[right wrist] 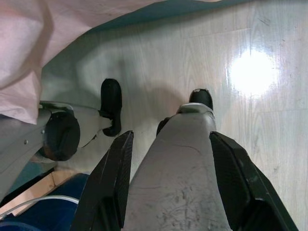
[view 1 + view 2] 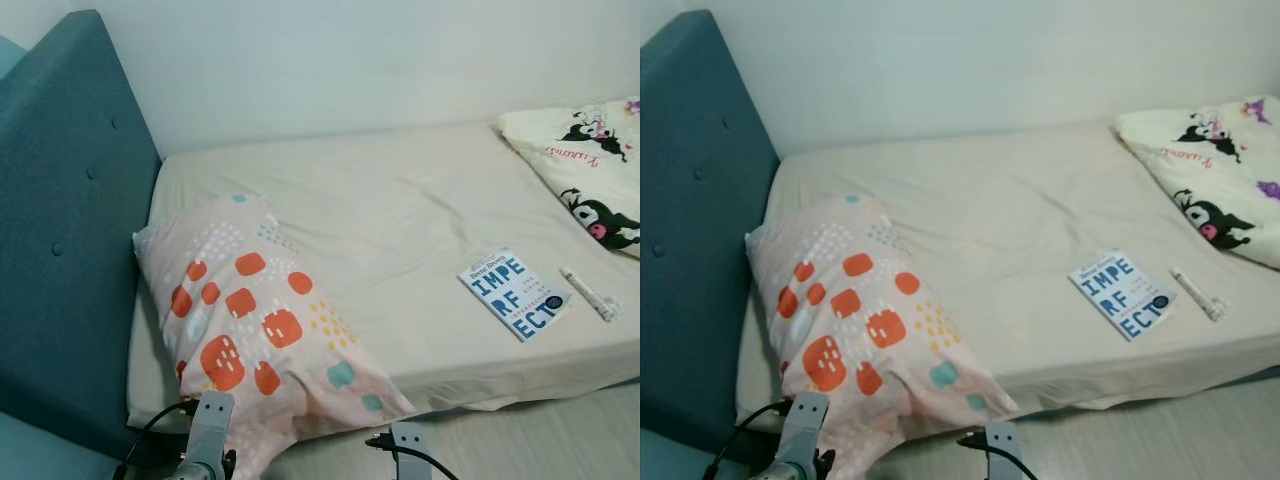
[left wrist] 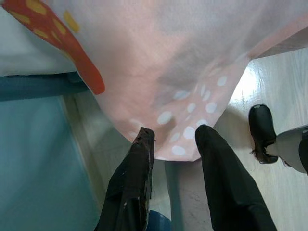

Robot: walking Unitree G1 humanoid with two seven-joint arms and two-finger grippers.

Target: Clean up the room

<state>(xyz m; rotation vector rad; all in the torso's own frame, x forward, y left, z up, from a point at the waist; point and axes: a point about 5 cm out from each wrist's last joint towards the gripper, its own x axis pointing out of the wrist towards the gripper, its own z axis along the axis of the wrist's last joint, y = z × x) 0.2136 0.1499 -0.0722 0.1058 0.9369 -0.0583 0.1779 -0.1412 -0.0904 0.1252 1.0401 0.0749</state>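
Left tool (image 3: pixel 175 144): fingers apart, holding nothing, right above the hanging corner of the spotted pillow (image 2: pixel 245 320).
Right tool (image 1: pixel 171 173): fingers spread, empty, pointing down at the wooden floor (image 1: pixel 250 101).
Pillow: lies on the bed (image 2: pixel 400 220) by the teal headboard (image 2: pixel 60 230), long axis running from headboard out over the near edge.
Nearer arm: left, I judge.
Further out: book (image 2: pixel 513 293) and pen (image 2: pixel 590 294), right side.
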